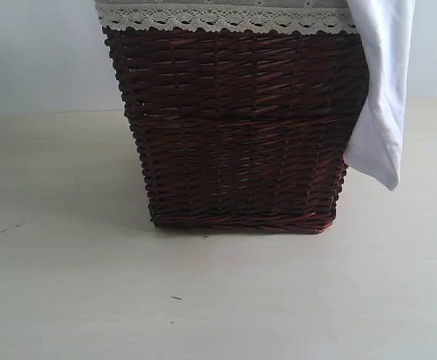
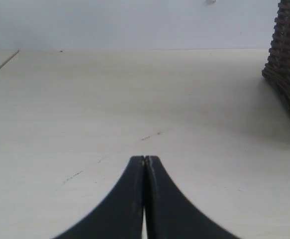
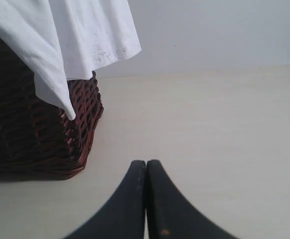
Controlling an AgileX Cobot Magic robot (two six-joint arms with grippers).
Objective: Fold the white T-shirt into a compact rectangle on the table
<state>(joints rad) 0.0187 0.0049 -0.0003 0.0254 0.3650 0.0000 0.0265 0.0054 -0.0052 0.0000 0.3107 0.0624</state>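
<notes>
On the left, the left jaws are pressed together, tip against tip, with nothing held between them, over the bare pale counter [image 2: 110, 99]. A corner of the dark wicker basket [image 2: 289, 59] stands off to one side of them, well apart. In the exterior view the basket sits on the counter at the middle, with its grey lace-trimmed liner [image 1: 225, 19] folded over the rim. A few tiny dark specks [image 1: 176, 298] dot the counter in front of it. The white T-shirt [image 1: 383, 97] hangs out over the basket's right-hand edge, draped down the outside of the wicker wall, and its lowest corner ends short of the counter. On the right, the right jaws are likewise closed on each other, gripping nothing. They are above the counter, near the basket corner where the shirt hangs, touching neither.
</notes>
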